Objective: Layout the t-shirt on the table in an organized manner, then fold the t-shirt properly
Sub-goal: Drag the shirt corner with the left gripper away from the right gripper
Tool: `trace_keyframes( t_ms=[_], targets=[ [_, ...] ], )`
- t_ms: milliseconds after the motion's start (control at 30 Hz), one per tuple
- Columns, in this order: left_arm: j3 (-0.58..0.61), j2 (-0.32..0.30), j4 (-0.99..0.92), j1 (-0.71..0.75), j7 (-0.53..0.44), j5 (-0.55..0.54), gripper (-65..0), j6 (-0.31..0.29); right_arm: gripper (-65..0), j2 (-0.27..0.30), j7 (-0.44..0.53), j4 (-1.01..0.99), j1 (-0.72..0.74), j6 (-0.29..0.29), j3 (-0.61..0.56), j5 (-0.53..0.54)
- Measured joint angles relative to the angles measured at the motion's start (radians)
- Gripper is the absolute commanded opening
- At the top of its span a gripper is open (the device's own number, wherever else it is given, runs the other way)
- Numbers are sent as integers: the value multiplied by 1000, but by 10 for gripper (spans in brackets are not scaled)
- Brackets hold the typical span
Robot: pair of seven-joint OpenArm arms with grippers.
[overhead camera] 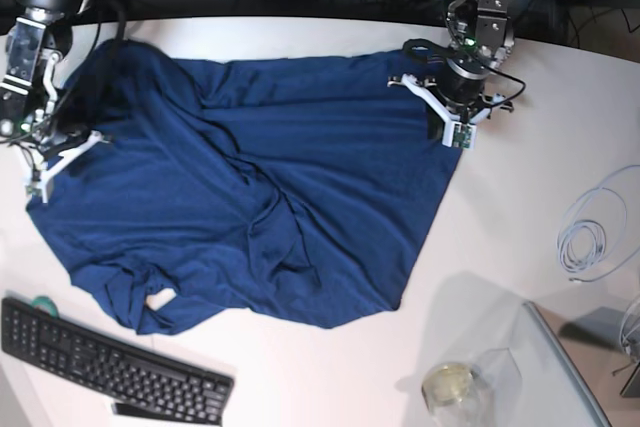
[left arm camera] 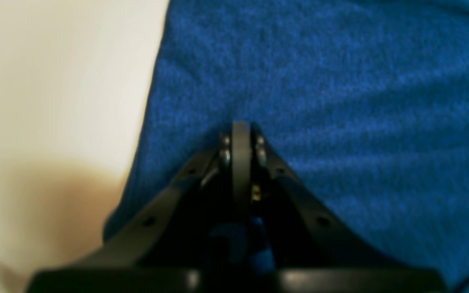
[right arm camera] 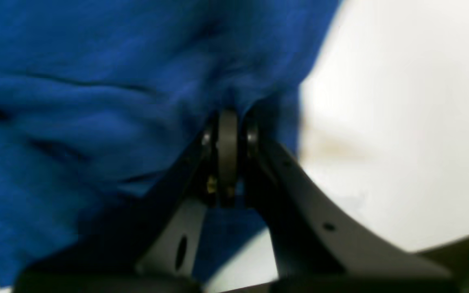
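Garment: t-shirt [overhead camera: 250, 197], navy knit, spread rumpled across the white surface [overhead camera: 520, 237], reaching from its far edge toward the near-left corner; folds and a bunched ridge run through the middle. Left hand [overhead camera: 452, 135]: at the far-right corner of the cloth, jaws pressed together with nothing between them. Right hand [overhead camera: 38, 179]: at the cloth's left edge, jaws closed on the fabric. Other items: black keyboard [overhead camera: 110, 367] at the near-left corner; coiled white cable [overhead camera: 585, 237] by the right edge.
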Motion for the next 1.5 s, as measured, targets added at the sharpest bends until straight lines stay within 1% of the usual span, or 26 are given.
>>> trace_keyframes(
  t_ms=[133, 267, 333, 467, 667, 800, 867, 933, 1000, 1033, 1100, 1167, 1233, 1300, 1367, 1400, 1433, 1467, 1500],
  targets=[
    [-2, -26, -39, -24, -20, -3, -650, 2, -644, 44, 3, -24, 23, 0, 0, 9],
    [-2, -40, -57, -31, -37, -7, -650, 4, -645, 85, 6, -112, 25, 0, -2, 10],
    [-2, -45, -55, -31, -35, -6, -650, 5, -645, 92, 12, -164, 36, -1, 2, 3],
    [-2, -51, -53, -31, -32, -6, -650, 4, -647, 108, 34, -189, 38, 0, 1, 16],
    [-4, -53, -53, -31, -28, -6, -650, 5, -642, 106, 32, -182, 18, 0, 107, 17],
    [-4, -52, -50, -31, -27, -6, -650, 5, -641, 111, 32, -182, 21, 0, 118, 17],
    [-4, -52, -31, -28, -3, -5, -650, 5, -638, 112, 30, -182, 21, 0, 118, 17],
    [-4, -51, -3, -18, 23, -2, -650, 5, -593, 112, 3, -182, 21, 0, 118, 17],
    [-4, -50, 32, -3, 55, 2, -650, 4, -498, 109, -39, -153, 15, 0, 118, 10],
    [-4, -50, 53, 3, 69, 5, -650, 5, -456, 104, -47, -115, 8, 0, 119, 9],
    [-32, -46, 122, 28, 67, 5, -650, -3, -359, 99, -65, -14, -11, -1, 122, 8],
    [-75, -37, 185, 32, 69, 5, -650, 2, -297, 82, -79, 103, -29, -5, 121, 3],
    [-113, -22, 237, 23, 60, 13, -650, 15, -288, 65, -95, 192, -43, -2, 113, 10],
    [-134, -17, 248, 6, 66, 12, -650, 6, -288, 62, -92, 211, -40, 0, 87, 12],
    [-128, -16, 232, -32, 140, 12, -650, 9, -288, 69, -72, 184, -21, -1, 33, 7],
    [-117, -17, 209, -58, 156, 11, -650, 12, -288, 68, -59, 159, -6, 0, 17, 11],
    [-101, -17, 188, -81, 168, 12, -650, 12, -288, 64, -65, 143, 7, -2, 14, 13],
    [-85, -17, 169, -102, 170, 12, -650, 11, -288, 59, -75, 137, 17, -26, 15, 16],
    [-72, -16, 156, -113, 164, 10, -650, 4, -288, 58, -90, 137, 19, -85, 15, 22]
  ],
)
